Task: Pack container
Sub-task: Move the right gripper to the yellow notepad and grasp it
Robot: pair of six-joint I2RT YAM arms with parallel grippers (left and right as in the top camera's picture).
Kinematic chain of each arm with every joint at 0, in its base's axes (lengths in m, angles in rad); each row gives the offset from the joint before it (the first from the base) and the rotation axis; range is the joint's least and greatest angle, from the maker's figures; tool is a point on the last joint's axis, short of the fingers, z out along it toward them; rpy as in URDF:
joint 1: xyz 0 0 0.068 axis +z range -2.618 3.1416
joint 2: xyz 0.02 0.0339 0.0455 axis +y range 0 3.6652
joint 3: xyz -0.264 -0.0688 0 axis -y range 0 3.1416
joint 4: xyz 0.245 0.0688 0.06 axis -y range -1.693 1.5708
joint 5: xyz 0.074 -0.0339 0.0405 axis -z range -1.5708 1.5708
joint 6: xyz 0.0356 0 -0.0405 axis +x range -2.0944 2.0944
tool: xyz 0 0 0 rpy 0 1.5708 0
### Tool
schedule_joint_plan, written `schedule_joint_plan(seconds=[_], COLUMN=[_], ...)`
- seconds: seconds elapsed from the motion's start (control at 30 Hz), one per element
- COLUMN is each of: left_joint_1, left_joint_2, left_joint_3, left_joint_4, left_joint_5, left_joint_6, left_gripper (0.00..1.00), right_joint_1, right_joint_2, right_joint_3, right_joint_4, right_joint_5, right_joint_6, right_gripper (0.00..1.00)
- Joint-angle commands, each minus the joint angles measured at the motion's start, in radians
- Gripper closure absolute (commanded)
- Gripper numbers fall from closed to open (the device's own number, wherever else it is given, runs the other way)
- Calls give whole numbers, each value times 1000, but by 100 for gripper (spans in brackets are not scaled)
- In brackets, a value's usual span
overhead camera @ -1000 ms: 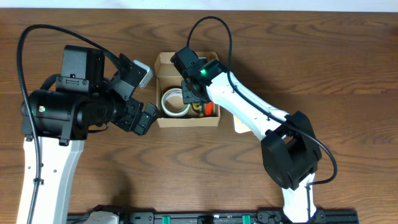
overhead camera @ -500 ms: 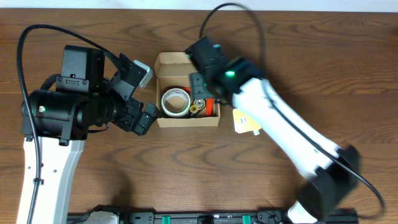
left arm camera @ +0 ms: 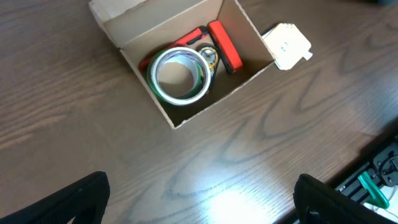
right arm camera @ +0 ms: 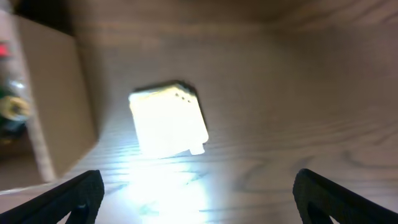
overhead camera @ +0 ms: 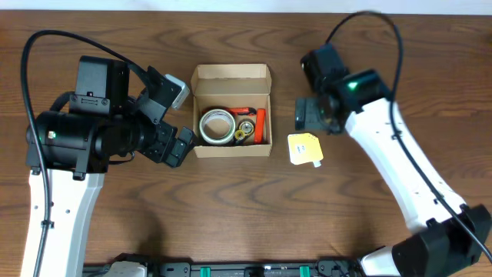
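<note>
Right hand (overhead camera: 306, 115) out of container (overhead camera: 231, 151), now open over pale card (overhead camera: 305, 148).

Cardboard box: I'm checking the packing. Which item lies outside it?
The pale yellow packet, flat on the table right of the cardboard box; the tape roll and the red item lie inside it.

The container (overhead camera: 231, 151) rests on the table (overhead camera: 231, 215). Inside the container: tape roll (overhead camera: 217, 126) at left, small ring (overhead camera: 246, 132) just right of the roll, bar (overhead camera: 260, 123) along the right wall. Right of the container and apart from it, a flat packet (overhead camera: 305, 148) lies on the table.
</note>
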Motion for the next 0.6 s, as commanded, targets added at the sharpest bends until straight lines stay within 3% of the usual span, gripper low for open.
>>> schedule_joint_plan(seconds=[0.0,0.4,0.57], left_joint_1=[2,2,2], left_joint_2=[-1,-1,-1], left_joint_3=[14,14,14], left_joint_4=[-3,-3,-3], left_joint_5=[-3,-4,-3], left_joint_6=[6,6,6], left_gripper=[5,5,5], right_joint_1=[0,4,4], right_joint_2=[3,3,3], right_joint_3=[-114,-430,-502], right_joint_4=[67,492,577], right_joint_5=[-12,-159,-172], right_joint_6=[-32,-184,-258], right_gripper=[1,1,1])
